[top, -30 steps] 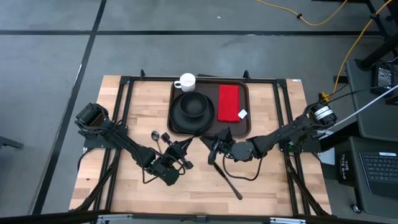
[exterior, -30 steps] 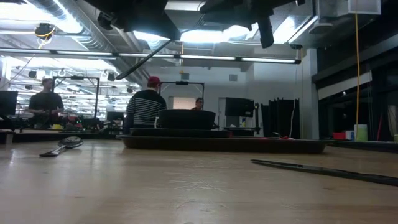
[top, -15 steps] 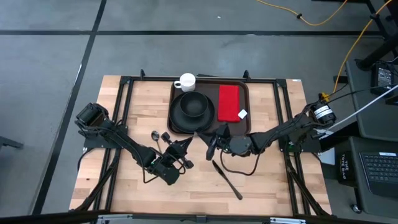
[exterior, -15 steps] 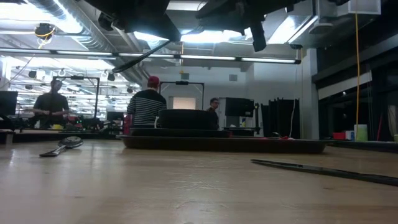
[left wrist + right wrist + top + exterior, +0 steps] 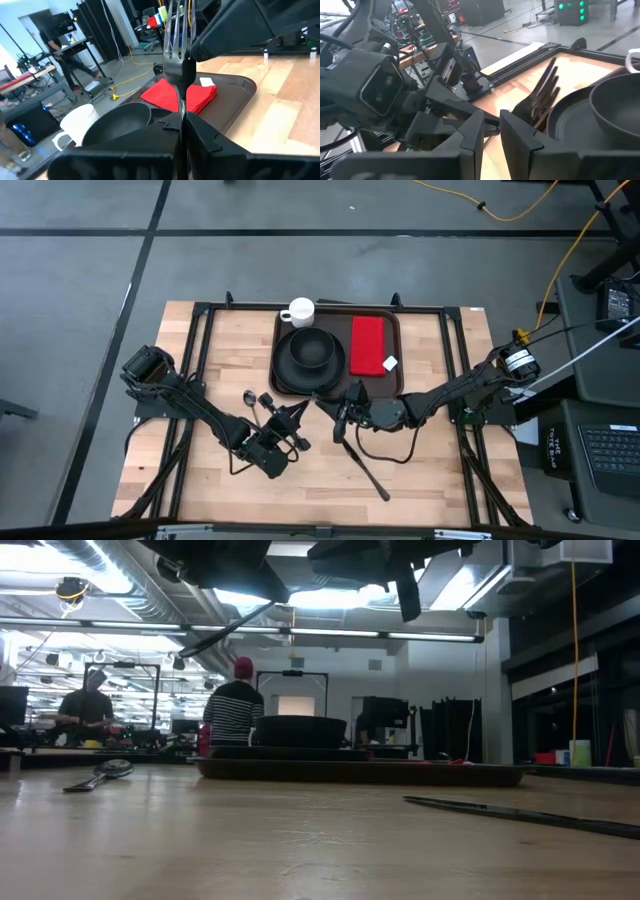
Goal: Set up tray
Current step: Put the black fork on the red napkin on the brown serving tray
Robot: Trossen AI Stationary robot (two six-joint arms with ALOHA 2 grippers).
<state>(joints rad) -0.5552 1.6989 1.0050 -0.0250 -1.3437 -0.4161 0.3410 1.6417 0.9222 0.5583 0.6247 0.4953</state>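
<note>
From above, our right gripper (image 5: 342, 420) has slid slightly leftward since a moment ago, fingers parted and empty, beside the tray (image 5: 395, 380) at the table's far edge. Our left gripper (image 5: 182, 125) is clamped on a black fork (image 5: 177, 55), tines raised.

Lighting and picture quality. High view: even, diffuse overhead light; wooden table (image 5: 200, 490) evenly lit w/ soft short shadows under both arms; sharp corner to corner. Low view: ceiling strip lights (image 5: 330, 633) glare white; arms overhead and tray (image 5: 360, 772) read as dark silhouettes; near table edge out of focus. Left wrist view: fork (image 5: 177, 60) sharp, background soft, bright haze at far side. Right wrist view: close parts blurred, slight edge distortion.
</note>
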